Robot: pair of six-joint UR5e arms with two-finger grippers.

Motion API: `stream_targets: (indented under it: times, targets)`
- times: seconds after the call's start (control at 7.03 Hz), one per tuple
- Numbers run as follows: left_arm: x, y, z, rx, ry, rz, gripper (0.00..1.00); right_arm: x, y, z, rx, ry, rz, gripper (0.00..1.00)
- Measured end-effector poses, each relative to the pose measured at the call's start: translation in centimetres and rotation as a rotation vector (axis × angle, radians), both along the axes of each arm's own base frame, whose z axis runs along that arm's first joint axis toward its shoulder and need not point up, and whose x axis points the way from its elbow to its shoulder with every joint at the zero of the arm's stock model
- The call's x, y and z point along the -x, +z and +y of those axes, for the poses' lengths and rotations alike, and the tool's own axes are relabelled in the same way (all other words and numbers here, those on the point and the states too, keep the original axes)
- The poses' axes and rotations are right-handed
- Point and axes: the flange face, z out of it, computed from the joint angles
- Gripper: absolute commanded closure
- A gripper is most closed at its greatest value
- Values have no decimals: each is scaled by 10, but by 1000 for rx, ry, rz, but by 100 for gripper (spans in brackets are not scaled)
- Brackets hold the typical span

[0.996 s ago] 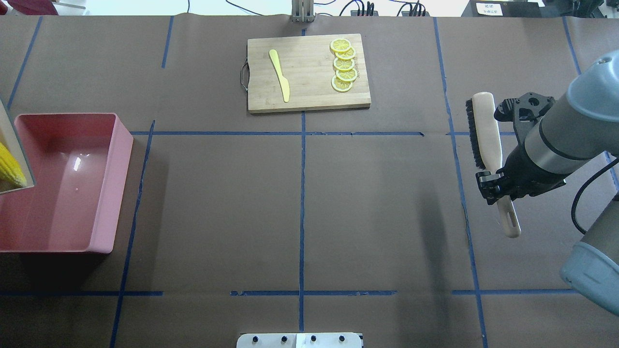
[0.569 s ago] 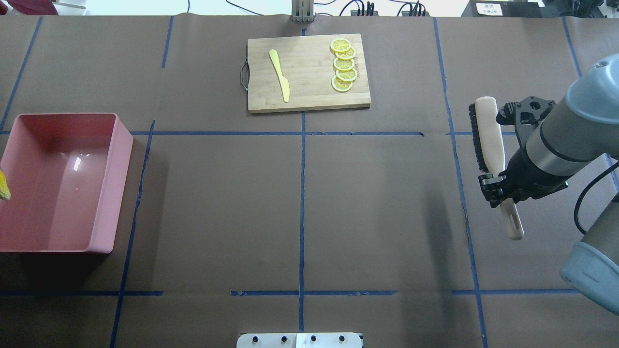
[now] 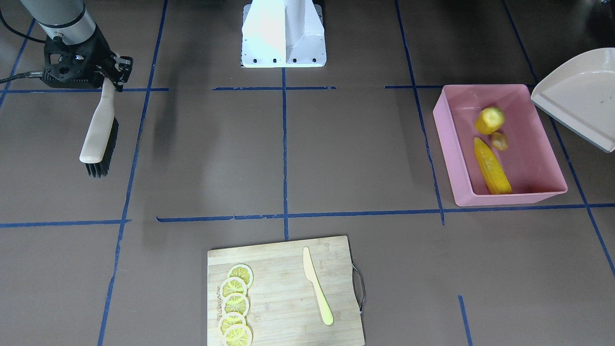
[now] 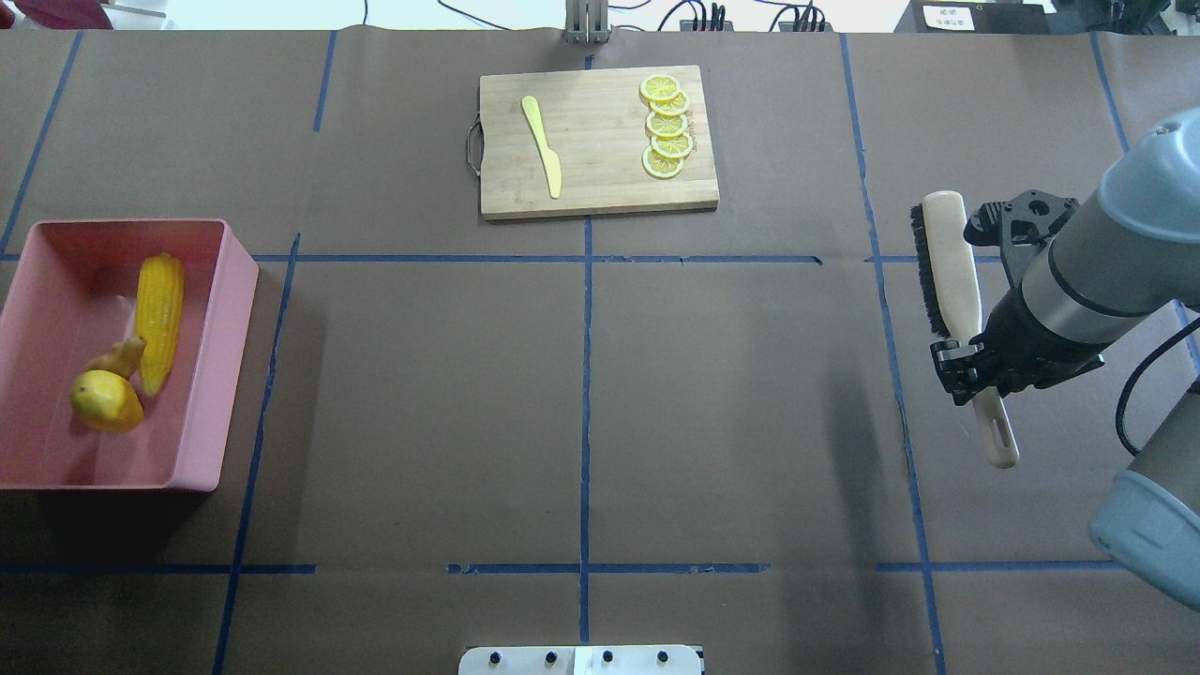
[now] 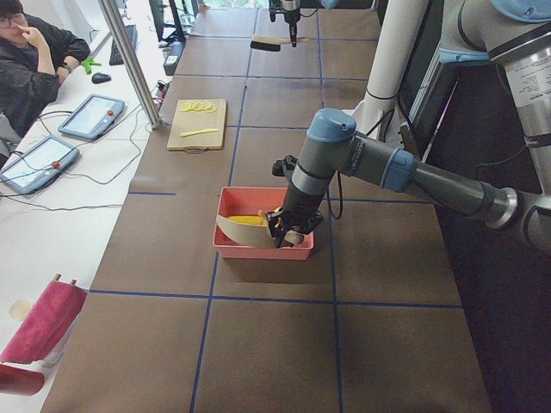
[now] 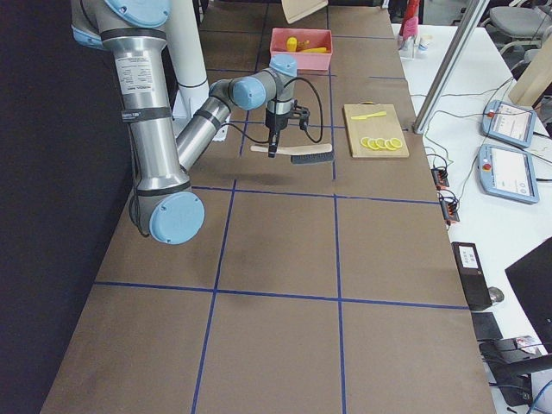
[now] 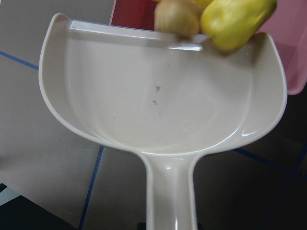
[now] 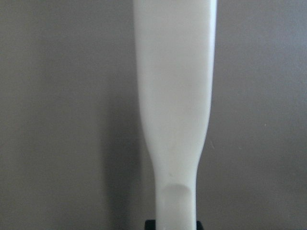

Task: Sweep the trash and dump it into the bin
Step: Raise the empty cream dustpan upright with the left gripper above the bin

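Note:
The pink bin [image 4: 236, 281] stands at the table's left end and also shows in the front view [image 3: 444, 144]. In it lie the corn cob [image 4: 159, 319], the yellow fruit [image 4: 106, 401] and the ginger root [image 4: 117, 356]. My left gripper [image 5: 284, 234] is shut on the handle of the beige dustpan [image 7: 168, 105], held tilted at the bin's outer side [image 3: 576, 96]. In the left wrist view the fruit [image 7: 235, 21] and ginger [image 7: 176, 18] are blurred past the pan's lip. My right gripper [image 4: 975, 380] is shut on the brush [image 4: 947, 262] handle, well above the table at the right.
A wooden cutting board [image 4: 600, 187] at the far middle carries a pale yellow knife [image 4: 542, 145] and several lemon slices [image 4: 666, 127]. Blue tape lines cross the brown table. The robot base [image 3: 283, 33] is at the near middle. An operator [image 5: 34, 60] sits beside the table.
The dustpan left the overhead view's left edge. The bin was empty and now holds the corn, fruit and ginger. The right gripper and brush drifted slightly right and nearer.

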Motion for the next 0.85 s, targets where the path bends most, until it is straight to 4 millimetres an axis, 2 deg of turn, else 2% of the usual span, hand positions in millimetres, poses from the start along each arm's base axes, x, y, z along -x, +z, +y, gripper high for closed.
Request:
stream_targets:
  times: [0.43,0.57,0.85]
  targets:
    - [-2,-3,-4,-4,5,2,100,0,0,0,-1,-1,-1,100]
    - [-3,-12,-13,-2,8,7,100,-1,2,1,-1,-5,2,100]
    - [-8,-51,-43,22,21,49,100,-11,18,1,-9,-31,21,99]
